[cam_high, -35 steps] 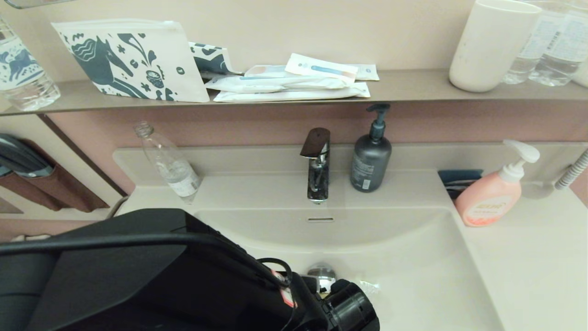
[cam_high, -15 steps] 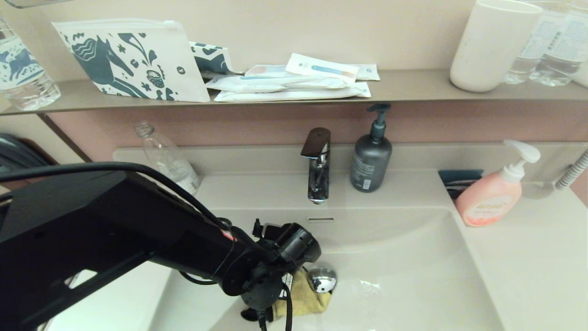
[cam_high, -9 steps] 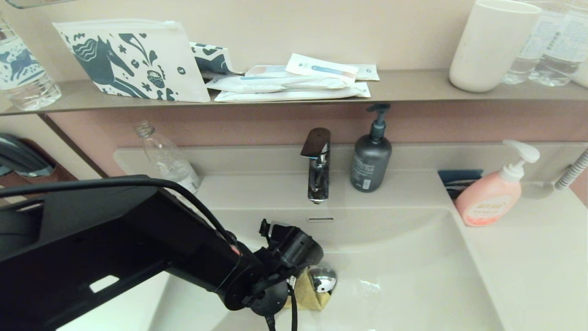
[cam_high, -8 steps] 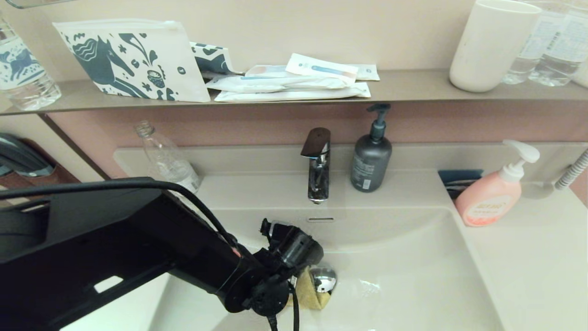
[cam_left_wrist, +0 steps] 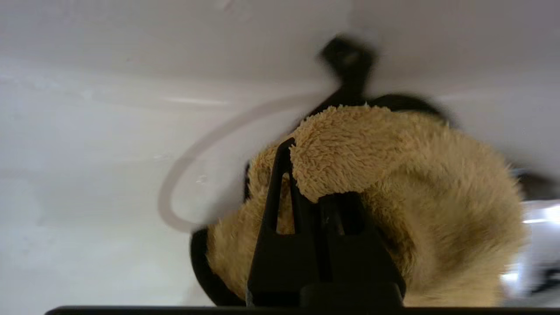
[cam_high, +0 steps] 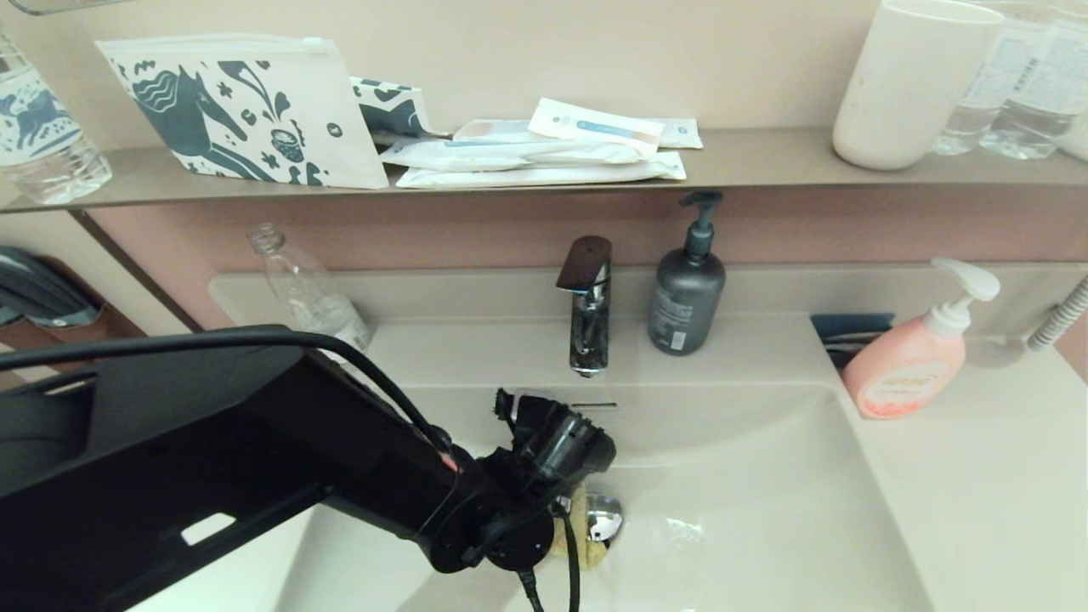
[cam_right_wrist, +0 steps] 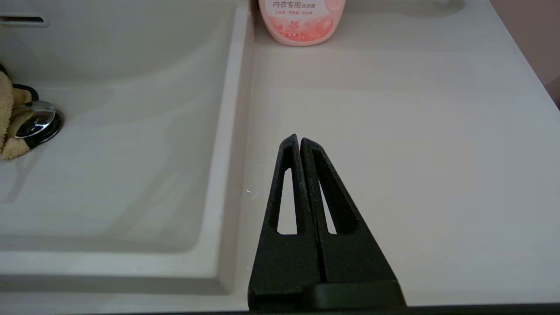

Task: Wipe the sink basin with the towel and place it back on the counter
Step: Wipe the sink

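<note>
Your towel (cam_left_wrist: 393, 175) sits bunched on the sink basin (cam_high: 765, 527) floor against the drain plug (cam_high: 603, 516), pinched tight in the left gripper (cam_left_wrist: 306, 175). Its loose loop could snag that plug. The right gripper (cam_right_wrist: 299, 142) hangs closed, empty, above the counter (cam_right_wrist: 393, 153).

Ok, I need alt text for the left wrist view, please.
The left gripper, jaws shut on the fluffy mustard-yellow towel, holds it down in the glossy cream sink basin. The towel's thin black loop trails off, blurred.
</note>
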### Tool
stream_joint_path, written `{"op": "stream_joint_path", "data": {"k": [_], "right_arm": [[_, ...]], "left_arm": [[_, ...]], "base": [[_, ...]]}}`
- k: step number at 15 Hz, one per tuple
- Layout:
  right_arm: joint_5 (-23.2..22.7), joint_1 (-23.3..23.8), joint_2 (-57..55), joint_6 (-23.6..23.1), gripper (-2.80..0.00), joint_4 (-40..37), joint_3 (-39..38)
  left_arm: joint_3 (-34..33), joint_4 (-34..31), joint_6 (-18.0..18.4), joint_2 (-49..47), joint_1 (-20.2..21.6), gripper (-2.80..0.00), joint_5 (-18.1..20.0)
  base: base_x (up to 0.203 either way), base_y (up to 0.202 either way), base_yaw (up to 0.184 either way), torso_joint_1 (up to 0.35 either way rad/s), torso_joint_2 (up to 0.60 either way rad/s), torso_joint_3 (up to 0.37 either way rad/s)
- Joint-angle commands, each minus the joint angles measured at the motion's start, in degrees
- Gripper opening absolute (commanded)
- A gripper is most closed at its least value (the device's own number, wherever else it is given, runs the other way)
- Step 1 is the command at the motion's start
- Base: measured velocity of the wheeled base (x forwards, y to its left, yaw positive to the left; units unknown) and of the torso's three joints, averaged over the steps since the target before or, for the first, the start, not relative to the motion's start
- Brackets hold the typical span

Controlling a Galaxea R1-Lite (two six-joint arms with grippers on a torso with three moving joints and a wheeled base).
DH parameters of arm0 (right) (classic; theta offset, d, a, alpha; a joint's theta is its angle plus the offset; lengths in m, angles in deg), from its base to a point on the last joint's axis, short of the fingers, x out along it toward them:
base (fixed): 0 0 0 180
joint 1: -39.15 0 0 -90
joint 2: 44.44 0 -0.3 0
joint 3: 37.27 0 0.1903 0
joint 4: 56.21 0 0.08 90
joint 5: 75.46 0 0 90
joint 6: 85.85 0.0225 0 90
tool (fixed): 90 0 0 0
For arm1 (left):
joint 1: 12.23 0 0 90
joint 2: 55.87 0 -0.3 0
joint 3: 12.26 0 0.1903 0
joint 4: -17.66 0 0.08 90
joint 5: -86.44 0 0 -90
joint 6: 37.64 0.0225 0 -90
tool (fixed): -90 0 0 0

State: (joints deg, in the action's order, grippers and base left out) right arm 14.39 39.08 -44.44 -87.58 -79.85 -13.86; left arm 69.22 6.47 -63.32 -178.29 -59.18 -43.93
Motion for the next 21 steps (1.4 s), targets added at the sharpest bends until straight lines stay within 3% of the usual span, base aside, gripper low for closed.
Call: {"op": "stream_joint_path", "data": {"k": [1, 6, 13, 17, 21], "right_arm": [[0.0, 0.0, -0.1, 0.0, -2.80, 0.0, 0.0], [0.0, 0.0, -0.1, 0.0, -2.80, 0.0, 0.0], [0.0, 0.0, -0.1, 0.0, -2.80, 0.0, 0.0], [0.0, 0.0, -0.1, 0.0, -2.80, 0.0, 0.0], [0.0, 0.0, -0.1, 0.0, -2.80, 0.0, 0.0]], "left_arm": [[2.2, 0.2, -1.8, -0.1, -1.8, -2.80, -0.2], [7.6, 0.6, -3.9, -3.0, -4.1, -2.80, -0.2], [11.3, -2.1, -14.1, -3.7, -11.2, -2.80, 2.7], [14.1, -12.2, -22.6, -2.8, -15.2, -2.80, 2.9], [16.0, -27.2, -32.1, -2.8, -17.4, -2.80, 9.0]], "base": [[0.000, 0.000, 0.000, 0.000, 0.00, 0.000], [0.000, 0.000, 0.000, 0.000, 0.00, 0.000], [0.000, 0.000, 0.000, 0.000, 0.00, 0.000], [0.000, 0.000, 0.000, 0.000, 0.00, 0.000], [0.000, 0.000, 0.000, 0.000, 0.00, 0.000]]}}
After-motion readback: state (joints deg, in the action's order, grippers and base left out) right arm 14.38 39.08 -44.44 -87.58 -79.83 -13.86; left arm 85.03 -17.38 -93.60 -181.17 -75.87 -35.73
